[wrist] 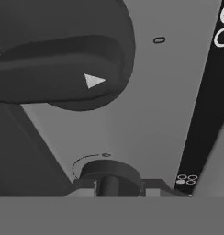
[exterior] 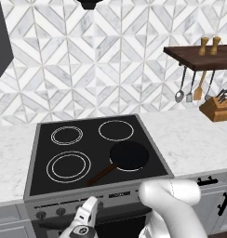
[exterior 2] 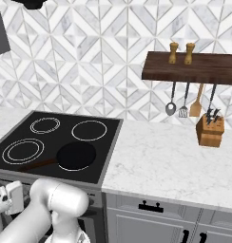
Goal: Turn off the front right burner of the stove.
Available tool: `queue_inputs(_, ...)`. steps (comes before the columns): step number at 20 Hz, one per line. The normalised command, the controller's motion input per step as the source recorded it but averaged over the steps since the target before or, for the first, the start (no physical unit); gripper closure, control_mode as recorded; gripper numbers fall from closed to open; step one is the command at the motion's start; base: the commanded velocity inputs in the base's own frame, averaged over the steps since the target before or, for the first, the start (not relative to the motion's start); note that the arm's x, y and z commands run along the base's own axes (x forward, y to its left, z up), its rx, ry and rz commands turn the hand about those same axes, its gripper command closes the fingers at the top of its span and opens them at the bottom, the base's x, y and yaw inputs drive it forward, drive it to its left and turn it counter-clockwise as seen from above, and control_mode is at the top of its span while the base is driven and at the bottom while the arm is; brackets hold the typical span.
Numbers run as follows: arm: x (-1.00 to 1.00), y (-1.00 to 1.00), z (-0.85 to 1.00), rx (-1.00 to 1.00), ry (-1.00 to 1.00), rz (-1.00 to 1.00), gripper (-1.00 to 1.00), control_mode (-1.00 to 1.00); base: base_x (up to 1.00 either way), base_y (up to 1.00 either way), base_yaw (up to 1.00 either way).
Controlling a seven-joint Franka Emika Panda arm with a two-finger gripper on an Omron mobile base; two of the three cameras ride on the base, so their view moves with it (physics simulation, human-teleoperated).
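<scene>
**The jaws are at a knob on the front of the stove**

The step in hand seems to be the grasp of a knob, before any turn. In the hand view a dark round knob [wrist: 109,176] stands at the bottom centre of the frame, between the two finger tips, and one tip [wrist: 84,186] sits just beside it on the left. I cannot tell if the tips already press on it. A larger knob [wrist: 63,55] with a white pointer mark is in the upper left of this view.

The stove [exterior: 155,144] is in the centre of the left base view, set in the marble table [exterior: 199,139]. The front right burner [exterior: 129,160] is mostly covered by a black frying pan [exterior: 129,155], and only an arc of its white ring shows under the pan.

The gripper [exterior: 90,209] is at the bottom centre of the left base view, low in front of the row of knobs. The arm bends down from a big white elbow [exterior: 171,193] at the lower right.

The next move, in my judgement, calls for a firm hold and a rotation of the wrist. Which burner this knob controls I cannot confirm; the small diagram [wrist: 186,179] near it is too small to read.
</scene>
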Motion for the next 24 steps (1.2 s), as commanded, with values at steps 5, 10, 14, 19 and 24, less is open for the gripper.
queue_inputs(5,-0.09,-0.19,0.01,0.40,0.00,-0.13,1.00,-1.00,0.00,0.00,0.00)
queue_inputs(10,-0.24,-0.32,0.05,0.48,0.00,-0.17,1.00,-1.00,0.00,0.00,0.00)
queue_inputs(14,-0.19,-0.29,0.03,0.48,0.00,-0.18,1.00,-1.00,0.00,0.00,0.00)
queue_inputs(19,-0.22,-0.32,0.00,0.48,0.00,-0.18,1.00,-1.00,0.00,0.00,0.00)
queue_inputs(24,-0.19,-0.34,0.00,0.49,0.00,-0.20,1.00,-1.00,0.00,0.00,0.00)
